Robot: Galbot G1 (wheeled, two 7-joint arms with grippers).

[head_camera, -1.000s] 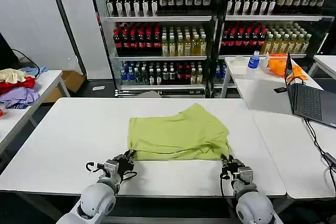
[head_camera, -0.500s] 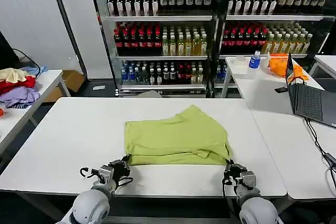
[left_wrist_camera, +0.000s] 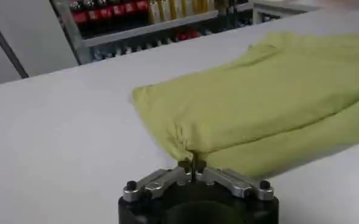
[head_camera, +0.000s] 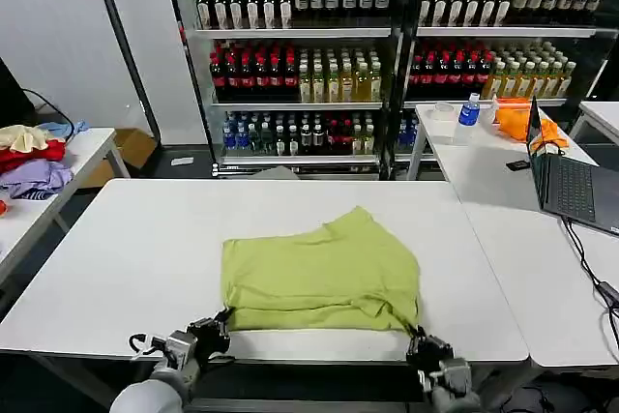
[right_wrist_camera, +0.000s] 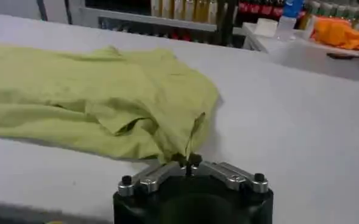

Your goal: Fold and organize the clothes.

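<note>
the folded t-shirt (head_camera: 319, 278) lay mid-table (head_camera: 116, 249) near the front edge, left gripper (head_camera: 219, 321) and right gripper (head_camera: 417, 339) each pinched closed on a near corner.

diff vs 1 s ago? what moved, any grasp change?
Both hands pulled back toward the robot, dragging the lime T-shirt toward the table's near edge. The left hand stays shut on the shirt's near left corner, the right hand on its near right corner. No release. The laptop and the garment heap have not moved.
</note>
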